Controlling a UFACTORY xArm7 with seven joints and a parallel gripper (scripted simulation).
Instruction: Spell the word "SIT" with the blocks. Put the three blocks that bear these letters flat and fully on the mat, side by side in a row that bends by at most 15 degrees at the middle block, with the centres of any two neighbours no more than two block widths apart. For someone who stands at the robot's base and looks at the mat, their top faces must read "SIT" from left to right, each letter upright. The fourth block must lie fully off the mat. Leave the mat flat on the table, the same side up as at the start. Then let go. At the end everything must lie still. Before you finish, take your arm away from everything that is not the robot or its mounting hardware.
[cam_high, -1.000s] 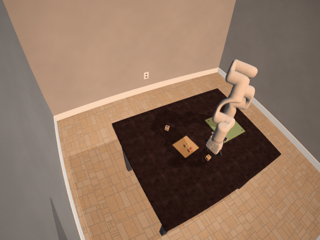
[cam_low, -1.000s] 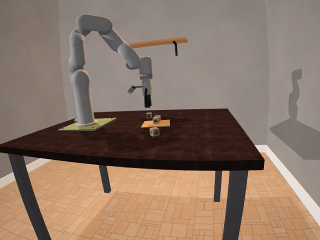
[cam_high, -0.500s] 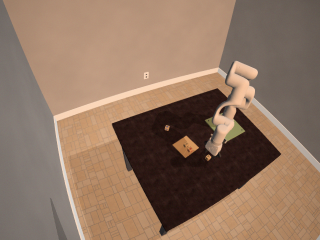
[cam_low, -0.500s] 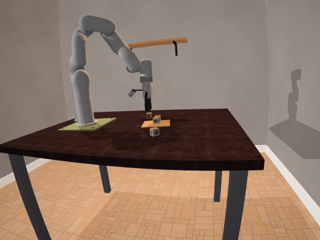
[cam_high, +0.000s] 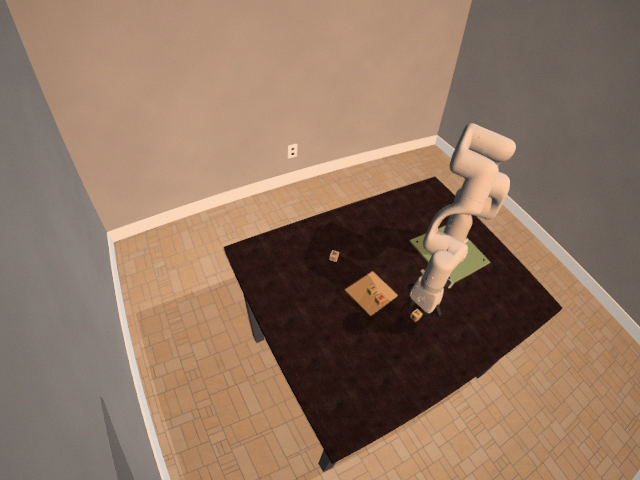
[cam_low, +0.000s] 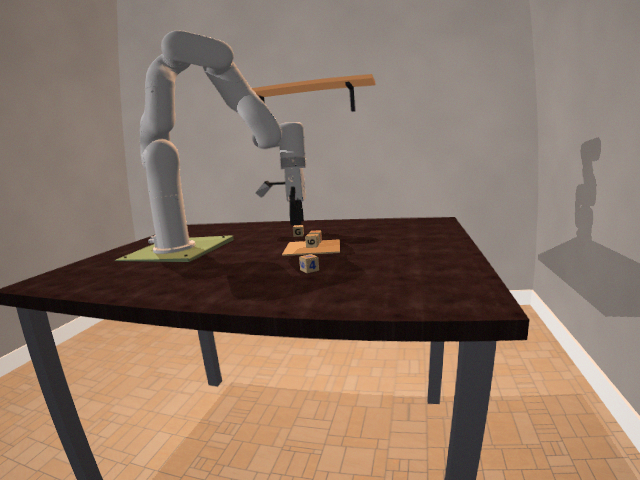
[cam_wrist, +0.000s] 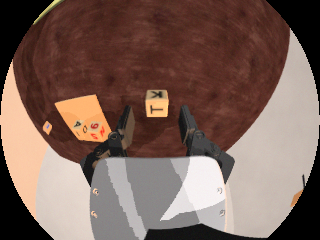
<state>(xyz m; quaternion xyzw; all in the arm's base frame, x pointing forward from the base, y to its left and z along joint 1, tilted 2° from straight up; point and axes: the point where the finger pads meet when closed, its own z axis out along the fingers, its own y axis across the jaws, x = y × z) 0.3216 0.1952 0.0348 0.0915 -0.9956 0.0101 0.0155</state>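
From my seat, the dark bench (cam_high: 361, 392) (cam_low: 372, 304) (cam_wrist: 200, 60) carries everything, and my arm (cam_high: 478, 180) (cam_low: 160, 206) reaches out over it. The mat (cam_high: 356, 292) (cam_low: 330, 249) (cam_wrist: 75, 105) lies flat, with two blocks on it, so I judge the word about two-thirds built. My pincer (cam_high: 426, 312) (cam_low: 296, 223) (cam_wrist: 156, 113) has its fingers apart with nothing clamped, poised above the T block (cam_high: 416, 315) (cam_low: 298, 230) (cam_wrist: 157, 103), which sits off the mat with its T facing up. Of the pair on the mat, the S block (cam_high: 380, 299) (cam_low: 316, 234) (cam_wrist: 97, 131) shows a red S on top, and I take its close neighbour for the I block (cam_high: 372, 290) (cam_low: 311, 240) (cam_wrist: 81, 127), though its letter is too small for me to be certain. Seen from the base, S sits at the left, as it should; I can't vouch for either letter being properly upright. The fourth block (cam_high: 334, 255) (cam_low: 309, 264) (cam_wrist: 47, 128) already lies well off the mat. Left for me: grip T, carry it past the pair to the right-hand end, square it up, let go and back away.

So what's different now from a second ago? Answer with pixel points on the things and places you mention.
The gripper (cam_high: 426, 312) (cam_low: 296, 223) (cam_wrist: 156, 113) has come down toward the block showing a T (cam_high: 416, 315) (cam_low: 298, 230) (cam_wrist: 157, 103). Nothing has been taken hold of or let go: its fingers stand open. The T block, the orange mat (cam_high: 359, 290) (cam_low: 294, 249) (cam_wrist: 80, 107) with its two blocks, and the block off beyond it with a blue 4 (cam_high: 334, 255) (cam_low: 309, 264) (cam_wrist: 47, 128) look unmoved.
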